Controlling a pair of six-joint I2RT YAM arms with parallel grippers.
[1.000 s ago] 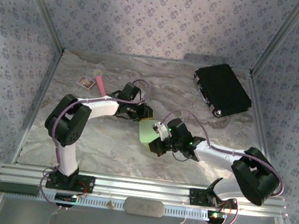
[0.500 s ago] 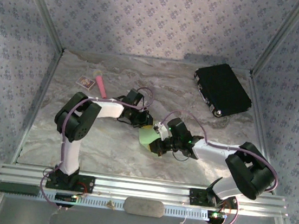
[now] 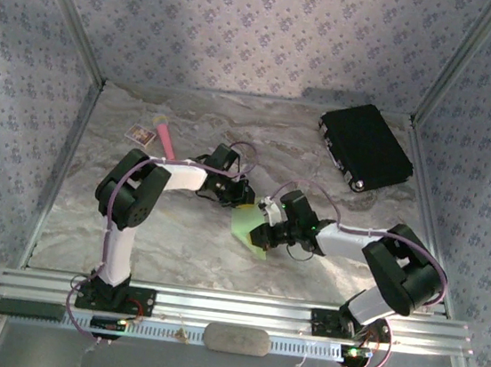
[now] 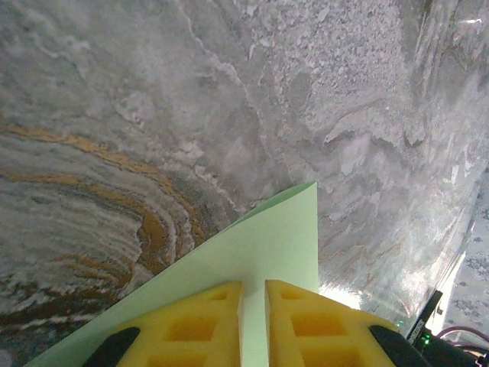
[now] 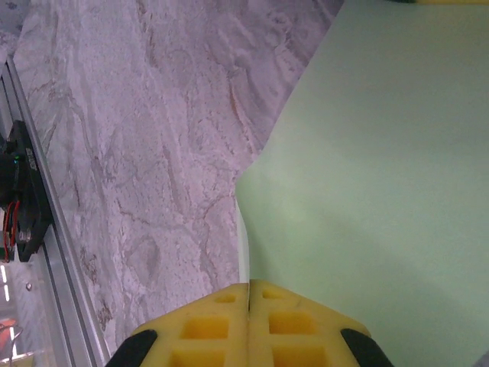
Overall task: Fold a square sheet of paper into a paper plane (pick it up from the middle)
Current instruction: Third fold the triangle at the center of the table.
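While both arms reach toward the table's middle, a thin lime-green sheet of paper [image 3: 247,230], partly folded, sits betw. their grippers over the grey marble-pattern table [image 3: 158,235]. Left gripper [image 4: 254,284]: yellow jaws nearly together, pinching one edge of the sheet, w/ a corner pointing away. Right gripper [image 5: 249,287]: yellow jaws pressed together, pinching another edge at a notch.

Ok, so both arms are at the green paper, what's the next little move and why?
Probably close the left gripper fully on the square sheet of paper. The right gripper has its jaws shut on the sheet's edge, but the left jaws show a narrow slit with green behind it, so that grip looks unsure. Pinch firmly before any fold.
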